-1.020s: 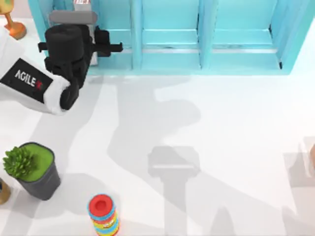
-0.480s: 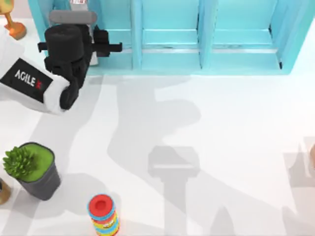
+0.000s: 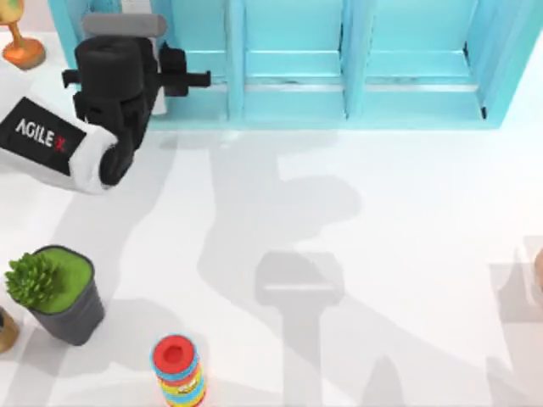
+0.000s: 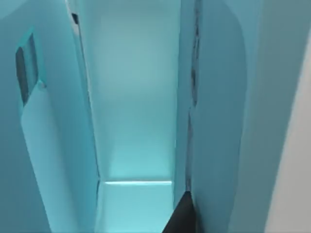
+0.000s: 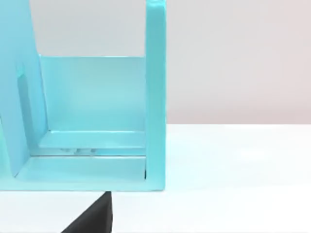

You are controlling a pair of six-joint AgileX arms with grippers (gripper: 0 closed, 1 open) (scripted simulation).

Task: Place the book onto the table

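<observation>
My left gripper (image 3: 136,17) reaches into the leftmost compartment of the light-blue shelf unit (image 3: 297,59) at the back of the table (image 3: 382,212). A white-grey edge of the book (image 3: 140,4) shows just past the gripper at the picture's top. In the left wrist view a dark finger (image 4: 182,216) lies against a tall light-blue slab with a pale edge, the book (image 4: 223,136), inside the compartment. The gripper appears shut on it. One dark finger (image 5: 92,218) of my right gripper shows in the right wrist view, facing the shelf's end compartment (image 5: 92,97).
A potted plant (image 3: 51,288) in a dark pot stands at the front left. A stack of coloured rings (image 3: 178,369) stands near the front edge. A gold-orange ornament (image 3: 21,47) sits at the back left. The shelf unit spans the table's back.
My left arm has shifted slightly toward the back left, and the white-grey book edge moved with it. The shelf and the other objects stayed put.
</observation>
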